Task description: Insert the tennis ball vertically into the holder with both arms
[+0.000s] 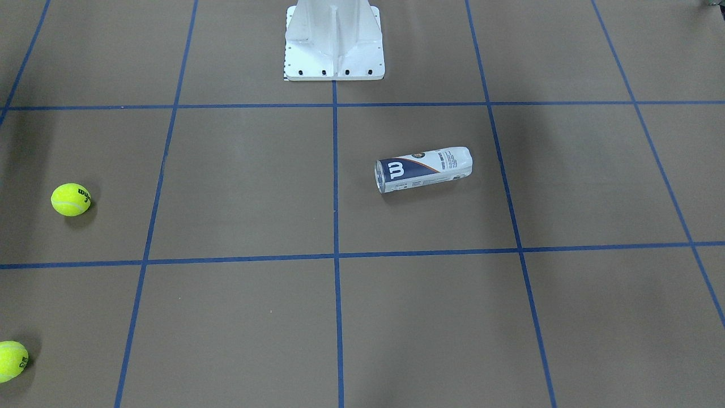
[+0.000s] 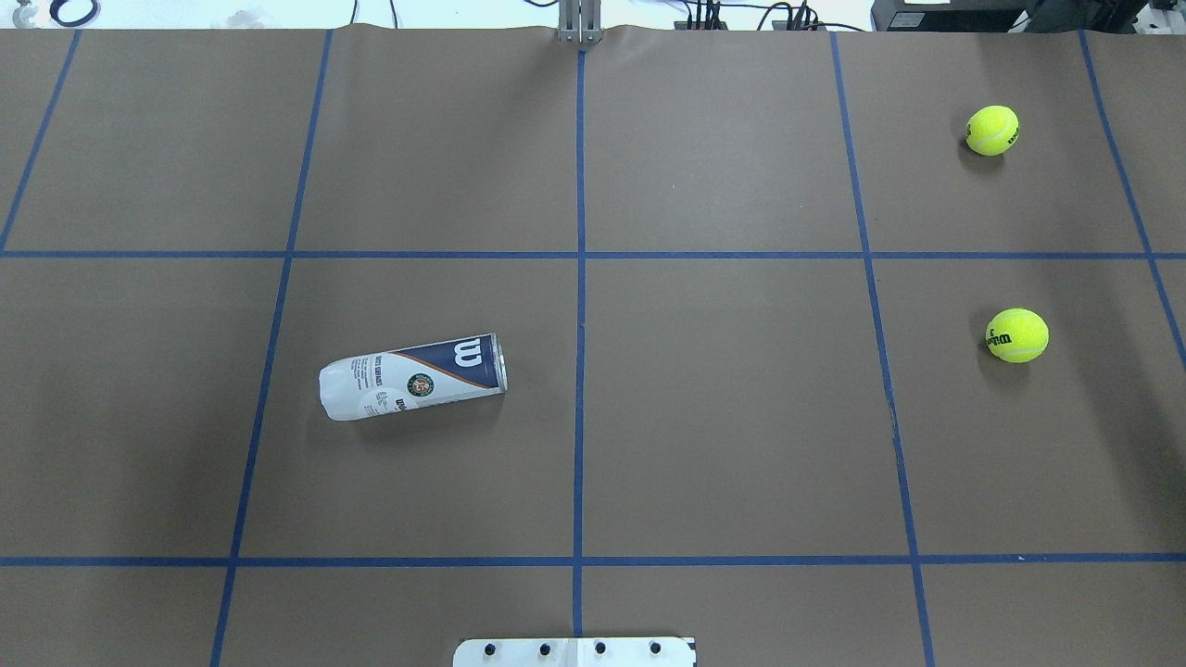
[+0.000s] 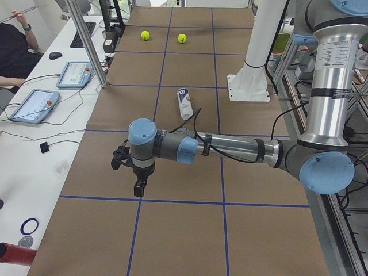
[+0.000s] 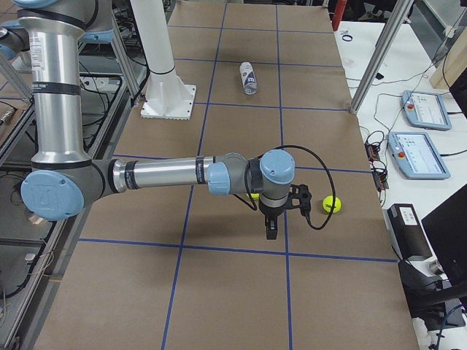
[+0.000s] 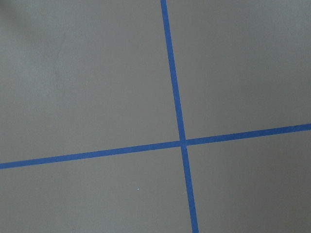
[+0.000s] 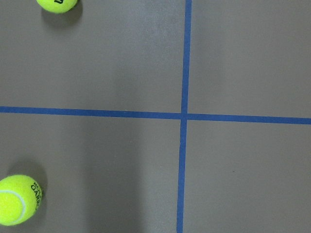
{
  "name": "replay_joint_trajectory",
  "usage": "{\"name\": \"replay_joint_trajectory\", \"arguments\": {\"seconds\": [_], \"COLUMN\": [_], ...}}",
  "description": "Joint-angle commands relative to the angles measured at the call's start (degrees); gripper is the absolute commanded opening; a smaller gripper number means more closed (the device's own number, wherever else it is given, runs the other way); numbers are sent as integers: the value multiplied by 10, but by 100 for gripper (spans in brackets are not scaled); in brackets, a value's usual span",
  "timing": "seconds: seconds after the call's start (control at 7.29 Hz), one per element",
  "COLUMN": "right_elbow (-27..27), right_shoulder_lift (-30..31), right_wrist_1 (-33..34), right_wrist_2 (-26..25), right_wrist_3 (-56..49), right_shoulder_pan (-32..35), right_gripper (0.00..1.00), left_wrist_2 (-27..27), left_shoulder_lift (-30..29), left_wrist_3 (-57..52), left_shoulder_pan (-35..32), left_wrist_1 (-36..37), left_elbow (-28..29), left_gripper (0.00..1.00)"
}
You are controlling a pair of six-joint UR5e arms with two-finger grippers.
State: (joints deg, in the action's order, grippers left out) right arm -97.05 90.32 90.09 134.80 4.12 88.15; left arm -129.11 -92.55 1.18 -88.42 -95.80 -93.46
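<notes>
The holder [image 1: 423, 169] lies on its side on the brown table, its open mouth toward the table's middle; it also shows in the overhead view [image 2: 412, 377]. Two yellow tennis balls [image 1: 71, 199] [image 1: 12, 361] rest on my right side, also seen overhead [image 2: 1016, 334] [image 2: 992, 130] and in the right wrist view [image 6: 18, 200] [image 6: 57, 4]. My left gripper [image 3: 139, 187] hangs over the table's left end, far from the holder. My right gripper [image 4: 271, 228] hangs near the balls. Whether either is open or shut cannot be told; both hold nothing visible.
The white pedestal base [image 1: 334, 42] stands at the robot's side of the table. Blue tape lines grid the surface. Control tablets [image 3: 34, 105] [image 4: 416, 153] and metal posts [image 3: 86, 40] stand past the far table edge.
</notes>
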Motion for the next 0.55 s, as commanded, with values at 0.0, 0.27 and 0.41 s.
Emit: {"name": "replay_joint_trajectory", "arguments": {"seconds": [0.0, 0.27, 0.41], "right_elbow": [-2, -2, -2], "right_shoulder_lift": [0, 0, 0], "right_wrist_1": [0, 0, 0], "right_wrist_2": [0, 0, 0], "right_wrist_3": [0, 0, 0], "right_shoulder_pan": [0, 0, 0], "right_gripper": [99, 99, 99], "left_wrist_2": [1, -1, 0], "left_shoulder_lift": [2, 2, 1], "left_wrist_3": [-3, 0, 1], "left_shoulder_pan": [0, 0, 0], "left_wrist_1": [-1, -1, 0], "left_elbow": [-1, 1, 3], "left_gripper": [100, 100, 100]}}
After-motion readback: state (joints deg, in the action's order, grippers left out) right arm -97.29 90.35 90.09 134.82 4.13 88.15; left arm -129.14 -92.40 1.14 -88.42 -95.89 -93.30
